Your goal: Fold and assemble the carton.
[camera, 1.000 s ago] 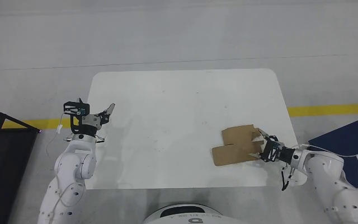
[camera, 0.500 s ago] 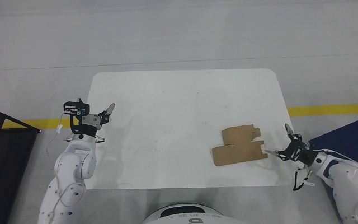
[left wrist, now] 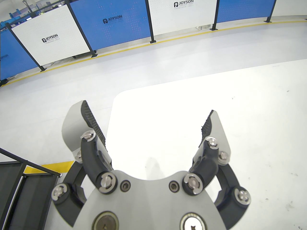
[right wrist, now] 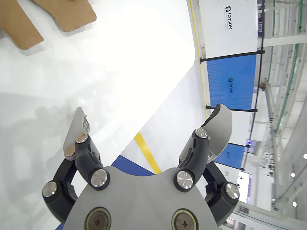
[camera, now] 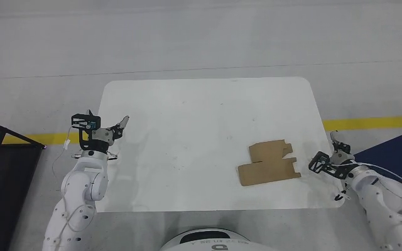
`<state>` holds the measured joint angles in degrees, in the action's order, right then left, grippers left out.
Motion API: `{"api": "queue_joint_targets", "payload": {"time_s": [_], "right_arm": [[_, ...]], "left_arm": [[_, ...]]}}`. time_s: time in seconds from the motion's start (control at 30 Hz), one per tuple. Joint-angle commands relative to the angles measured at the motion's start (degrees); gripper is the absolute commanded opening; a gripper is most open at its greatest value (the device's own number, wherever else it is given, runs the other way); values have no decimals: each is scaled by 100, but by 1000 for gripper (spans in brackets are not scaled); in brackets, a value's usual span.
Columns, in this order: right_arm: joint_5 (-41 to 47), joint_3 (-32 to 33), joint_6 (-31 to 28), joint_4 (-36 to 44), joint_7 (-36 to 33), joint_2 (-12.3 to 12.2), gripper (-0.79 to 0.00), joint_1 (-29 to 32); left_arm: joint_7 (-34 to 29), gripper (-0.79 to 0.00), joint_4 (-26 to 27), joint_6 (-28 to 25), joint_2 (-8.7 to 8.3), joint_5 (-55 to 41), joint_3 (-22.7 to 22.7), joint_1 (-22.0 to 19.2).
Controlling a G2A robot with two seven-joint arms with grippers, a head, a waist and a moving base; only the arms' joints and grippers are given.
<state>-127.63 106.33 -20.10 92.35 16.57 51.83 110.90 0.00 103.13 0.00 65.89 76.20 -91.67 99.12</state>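
Observation:
A flat brown carton (camera: 269, 162) lies unfolded on the white table (camera: 201, 125), toward its right front part. The carton (right wrist: 48, 5) also shows in the right wrist view, flaps spread flat. My right gripper (camera: 324, 157) hangs open at the table's right edge, a little way off from the carton, with nothing between its fingers (right wrist: 80, 125). My left gripper (camera: 116, 125) stands open over the table's left edge, far from the carton. Its fingers (left wrist: 91, 123) hold nothing.
A yellow floor line (camera: 364, 123) runs past both sides of the table. A dark frame (camera: 16, 163) stands on the floor at the left. Blue and white fence panels (left wrist: 120, 17) ring the area.
My right gripper has let go of the carton's right edge and drawn back to the right, off the table's edge. The carton lies flat where it was. The left arm has not moved.

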Motion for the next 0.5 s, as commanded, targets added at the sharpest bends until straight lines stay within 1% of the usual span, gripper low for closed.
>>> {"api": "queue_joint_targets", "payload": {"time_s": [0.0, 0.17, 0.33, 0.47], "right_arm": [[-144, -52, 74, 87, -139, 7, -9, 7], [-499, -170, 99, 342, -157, 9, -34, 118], [-931, -427, 105, 518, -218, 17, -55, 200], [-1093, -590, 77, 558, -166, 24, -99, 193]], "left_arm": [[0, 0, 0, 0, 0, 0, 0, 0], [0, 0, 0, 0, 0, 0, 0, 0], [0, 0, 0, 0, 0, 0, 0, 0], [0, 0, 0, 0, 0, 0, 0, 0]]}}
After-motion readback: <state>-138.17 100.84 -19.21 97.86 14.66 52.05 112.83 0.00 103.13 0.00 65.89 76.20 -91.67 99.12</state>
